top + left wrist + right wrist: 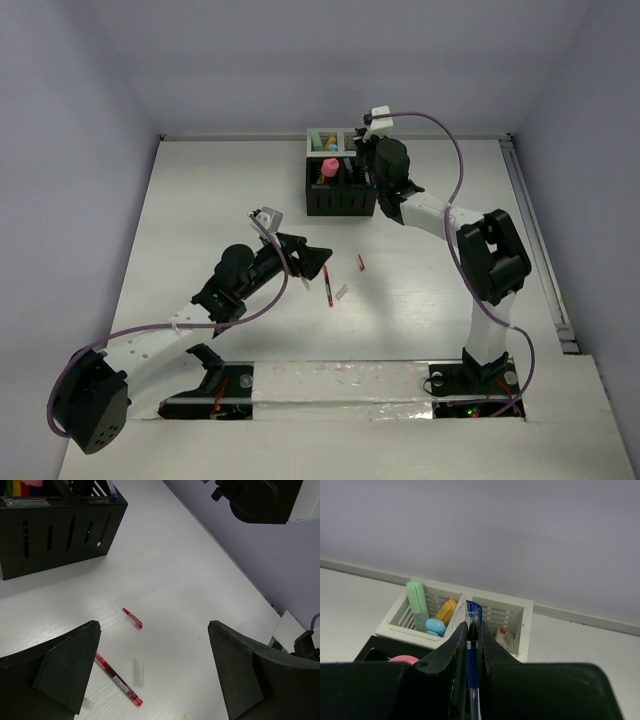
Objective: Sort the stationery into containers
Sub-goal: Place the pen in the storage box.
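The black box (340,192) and the white box (333,140) stand joined at the table's back. My right gripper (366,166) hovers over them, shut on a blue pen (473,647) held upright above the white box (527,628). Green (417,600), orange (445,611) and light blue (436,626) markers stand in its left compartment, a white bit (506,638) in its right one. A pink marker (403,658) sits in the black box (368,649). My left gripper (154,630) is open above a red pen (119,680), a red cap (133,618) and a clear bit (138,673).
The red pen (327,285), red cap (361,263) and clear bit (342,292) lie mid-table, just right of my left gripper (318,258). The black box (55,530) is at the far left in the left wrist view. The right arm (260,500) hangs overhead there.
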Robot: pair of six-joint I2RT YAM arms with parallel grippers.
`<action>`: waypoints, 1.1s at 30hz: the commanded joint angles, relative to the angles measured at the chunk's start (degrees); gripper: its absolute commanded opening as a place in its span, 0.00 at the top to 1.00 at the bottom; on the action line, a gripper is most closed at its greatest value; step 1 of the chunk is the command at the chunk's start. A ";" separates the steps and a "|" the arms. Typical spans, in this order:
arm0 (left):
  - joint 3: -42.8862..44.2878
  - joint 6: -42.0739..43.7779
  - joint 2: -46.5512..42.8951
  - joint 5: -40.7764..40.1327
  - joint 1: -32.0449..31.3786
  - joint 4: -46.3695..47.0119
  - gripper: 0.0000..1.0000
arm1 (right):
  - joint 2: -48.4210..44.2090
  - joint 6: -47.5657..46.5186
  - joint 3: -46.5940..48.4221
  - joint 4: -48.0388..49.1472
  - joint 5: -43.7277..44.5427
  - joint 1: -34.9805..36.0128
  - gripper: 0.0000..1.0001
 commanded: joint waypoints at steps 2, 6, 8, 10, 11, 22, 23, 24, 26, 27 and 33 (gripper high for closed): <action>-0.09 0.78 0.69 -0.05 -0.04 2.66 0.13 | -0.09 -3.08 5.49 5.89 -0.78 -0.67 1.00; -0.17 0.96 0.51 -0.57 -0.04 2.66 0.13 | 1.23 -3.61 6.74 7.11 -0.70 -0.67 1.00; -0.26 0.96 0.25 -0.75 -0.04 2.66 0.13 | 1.93 -3.52 6.38 7.82 -0.61 -0.67 1.00; -0.35 1.13 0.25 -0.93 -0.04 2.75 0.13 | 3.25 -2.82 6.47 7.65 -0.96 -0.67 1.00; -0.44 1.13 0.42 -0.93 -0.04 2.75 0.13 | 3.43 -2.47 6.29 7.65 -1.05 -0.67 1.00; -0.18 1.22 0.95 -1.10 -0.04 2.84 0.13 | -0.43 1.66 -4.78 12.57 -4.21 -0.67 0.63; -0.18 1.22 0.87 -1.19 -0.04 2.84 0.13 | -1.22 1.92 -4.61 11.26 -4.56 -0.67 0.55; -0.09 1.31 0.78 -1.36 -0.04 2.66 0.13 | -2.10 2.10 -4.34 10.21 -5.08 -0.67 0.51; -0.09 1.40 0.25 -1.89 -0.04 2.40 0.13 | -4.73 3.24 -3.29 6.62 -5.62 -0.67 0.45; -0.17 1.48 0.08 -1.98 -0.04 2.13 0.13 | -5.87 3.50 -3.20 5.37 -5.79 -0.67 0.42; -0.70 1.75 -3.70 -6.89 -0.04 -0.59 0.13 | -18.79 15.62 -10.39 -8.77 -10.09 -0.67 0.44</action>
